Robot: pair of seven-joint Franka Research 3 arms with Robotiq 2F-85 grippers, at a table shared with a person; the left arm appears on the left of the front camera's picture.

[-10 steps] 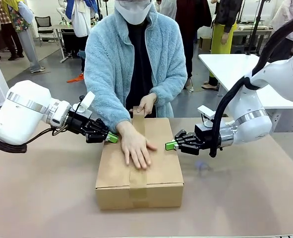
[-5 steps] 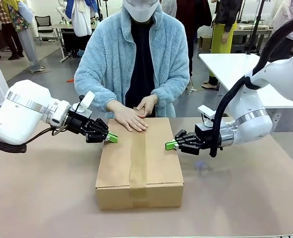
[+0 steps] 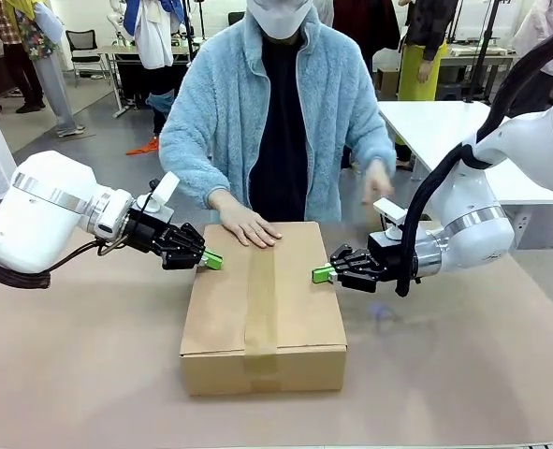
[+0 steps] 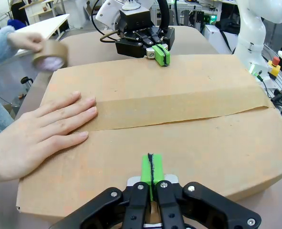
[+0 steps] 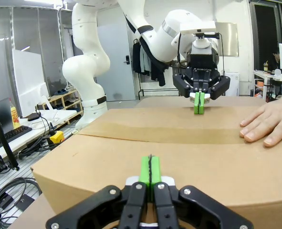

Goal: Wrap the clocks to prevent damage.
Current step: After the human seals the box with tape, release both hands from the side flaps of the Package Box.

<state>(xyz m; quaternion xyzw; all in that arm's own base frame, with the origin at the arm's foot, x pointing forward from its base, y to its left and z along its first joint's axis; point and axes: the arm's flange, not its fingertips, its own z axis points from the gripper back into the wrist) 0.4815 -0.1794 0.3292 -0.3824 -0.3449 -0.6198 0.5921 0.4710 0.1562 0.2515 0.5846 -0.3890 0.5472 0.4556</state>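
Observation:
A closed cardboard box sits mid-table, with a strip of brown tape running along its top seam. The clocks are hidden from view. My left gripper is shut, its green tips resting on the box's left top edge, and it also appears close up in the left wrist view. From the right, my right gripper is likewise shut and presses on the opposite edge. A person's hand lies flat on the box's far end. Their other hand holds a tape roll off the box.
The brown table spreads around the box on all sides. The person stands close against the far edge. A white table stands behind at the right.
One of the person's hands slid from the box's middle to its far end. The other hand lifted off the far edge and swung away to the right. Both grippers stayed put.

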